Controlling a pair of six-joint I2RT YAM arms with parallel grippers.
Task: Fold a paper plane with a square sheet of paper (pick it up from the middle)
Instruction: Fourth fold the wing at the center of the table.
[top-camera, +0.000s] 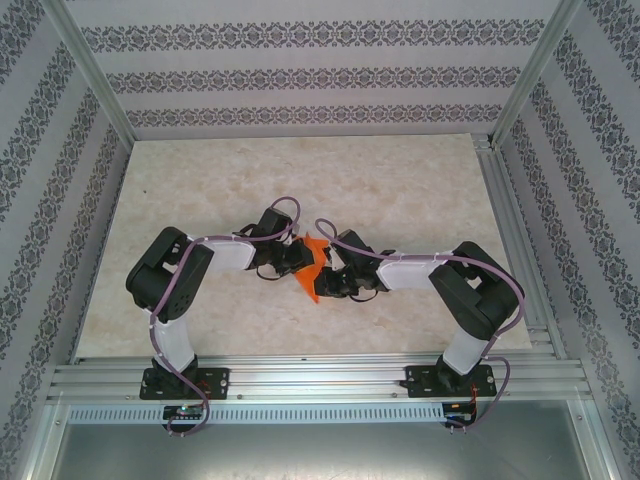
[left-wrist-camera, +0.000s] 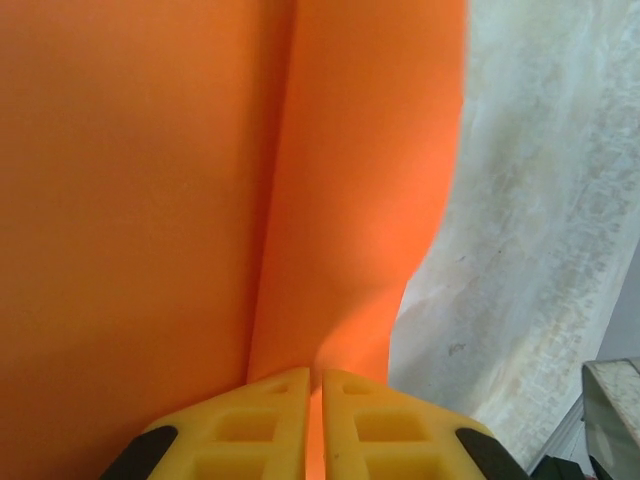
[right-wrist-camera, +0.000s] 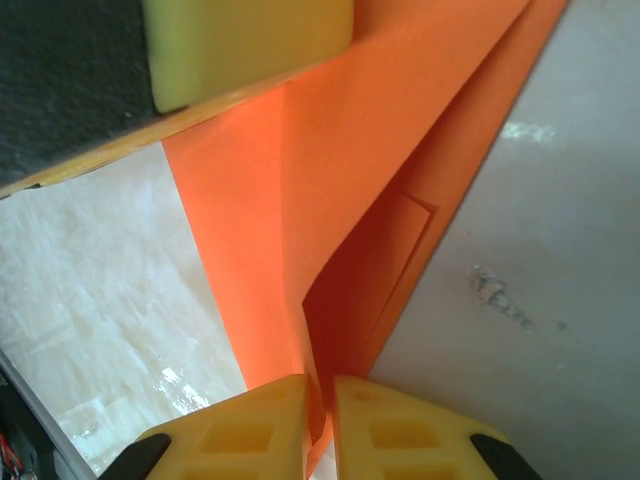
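Observation:
The sheet of paper (top-camera: 314, 262), bright orange and folded into layers, is above the middle of the table between both grippers. My left gripper (top-camera: 297, 258) is shut on its left side. In the left wrist view the paper (left-wrist-camera: 200, 200) rises from between the closed yellow fingertips (left-wrist-camera: 290, 395) of that gripper (left-wrist-camera: 316, 378), with a crease running up it. My right gripper (top-camera: 332, 280) is slightly open around the lower right part. In the right wrist view the folded flaps (right-wrist-camera: 300, 200) run into that gripper (right-wrist-camera: 320, 385), and the left gripper's yellow pad (right-wrist-camera: 250, 40) presses the paper's far end.
The marbled table top (top-camera: 400, 190) stretches around the arms. Patterned walls with metal posts (top-camera: 90, 70) enclose it on three sides. An aluminium rail (top-camera: 320, 380) carrying both arm bases runs along the near edge.

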